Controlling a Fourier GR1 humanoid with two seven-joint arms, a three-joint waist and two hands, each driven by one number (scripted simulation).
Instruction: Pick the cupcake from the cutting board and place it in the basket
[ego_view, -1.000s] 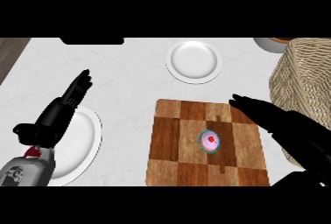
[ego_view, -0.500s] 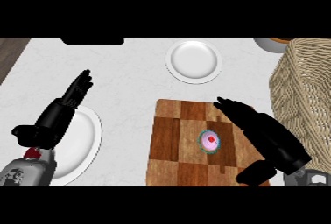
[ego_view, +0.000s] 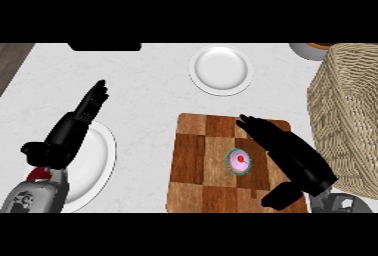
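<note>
Nearest the lower edge, two grey forearms come up over a pale, marbled bench (ego_view: 148, 90). The black right hand (ego_view: 295, 155) lies stretched over the right side of a brown checkered wooden cutting board (ego_view: 199, 165), its fingers (ego_view: 255, 125) straight and close together, holding nothing, and its thumb hanging near the board's lower right corner. Just left of those fingers, apart from them, a small cupcake with a teal wrapper, pale frosting and a red top (ego_view: 238, 161) sits near the middle of the board. The black left hand (ego_view: 70, 132) rests open on the left, fingers straight and pointing away, empty, above the upper part of a round white plate (ego_view: 96, 160) that lies beneath its palm. To the right of the right hand's fingers stands a tall tan woven wicker basket (ego_view: 347, 115), beside the board's right edge. Beyond the fingertips, farther up the bench, lies a second round white plate (ego_view: 221, 70), and behind the basket's far corner a grey bowl-like object (ego_view: 304, 50) shows only in part.
</note>
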